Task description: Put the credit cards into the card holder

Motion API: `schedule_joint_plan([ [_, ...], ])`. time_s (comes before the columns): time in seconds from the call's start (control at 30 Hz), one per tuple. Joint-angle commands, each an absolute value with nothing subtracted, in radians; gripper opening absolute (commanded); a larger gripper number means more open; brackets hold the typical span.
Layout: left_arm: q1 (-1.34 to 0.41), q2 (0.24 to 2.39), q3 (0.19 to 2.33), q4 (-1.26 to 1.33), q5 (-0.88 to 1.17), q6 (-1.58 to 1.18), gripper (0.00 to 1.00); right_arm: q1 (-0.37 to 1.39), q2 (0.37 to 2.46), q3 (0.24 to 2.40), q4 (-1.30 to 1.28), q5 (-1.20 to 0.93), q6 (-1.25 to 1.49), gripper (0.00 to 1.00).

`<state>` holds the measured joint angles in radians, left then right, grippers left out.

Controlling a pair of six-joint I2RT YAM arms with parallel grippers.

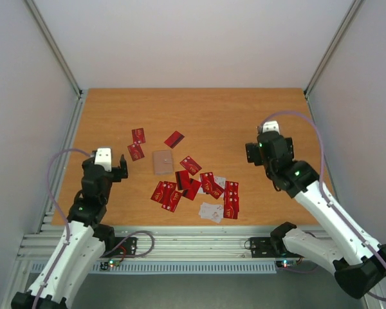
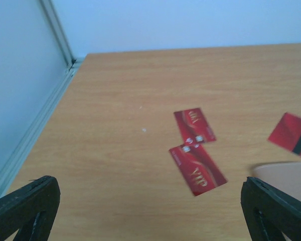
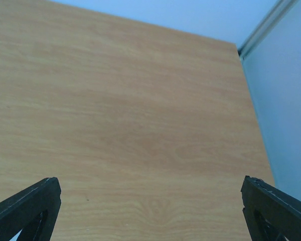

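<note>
Several red credit cards (image 1: 206,185) lie scattered on the wooden table, most in a heap at the front middle, some pale side up. Two red cards (image 1: 137,143) lie apart at the left; they show in the left wrist view (image 2: 196,168). Several cards lie dark stripe up. The tan card holder (image 1: 162,161) lies flat among them; its edge shows in the left wrist view (image 2: 286,175). My left gripper (image 1: 123,164) is open and empty, left of the two cards. My right gripper (image 1: 253,153) is open and empty over bare wood at the right.
The table (image 1: 212,109) is walled by white panels with metal rails at the left (image 1: 67,138) and right (image 1: 318,138) edges. The right wrist view shows only bare wood (image 3: 140,125) and the right rail (image 3: 263,27).
</note>
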<state>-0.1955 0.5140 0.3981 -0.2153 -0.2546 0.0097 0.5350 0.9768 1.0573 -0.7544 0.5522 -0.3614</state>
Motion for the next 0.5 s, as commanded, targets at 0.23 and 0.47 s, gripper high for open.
schedule_joint_plan([
  [0.23, -0.129, 0.774, 0.148, 0.410, -0.247, 0.071, 0.99, 0.415, 0.783, 0.344, 0.251, 0.432, -0.522, 0.98],
  [0.47, -0.027, 1.034, 0.206, 0.620, -0.066, 0.101, 0.99, 0.311, 1.131, 0.253, 0.695, 0.339, -0.568, 0.98],
])
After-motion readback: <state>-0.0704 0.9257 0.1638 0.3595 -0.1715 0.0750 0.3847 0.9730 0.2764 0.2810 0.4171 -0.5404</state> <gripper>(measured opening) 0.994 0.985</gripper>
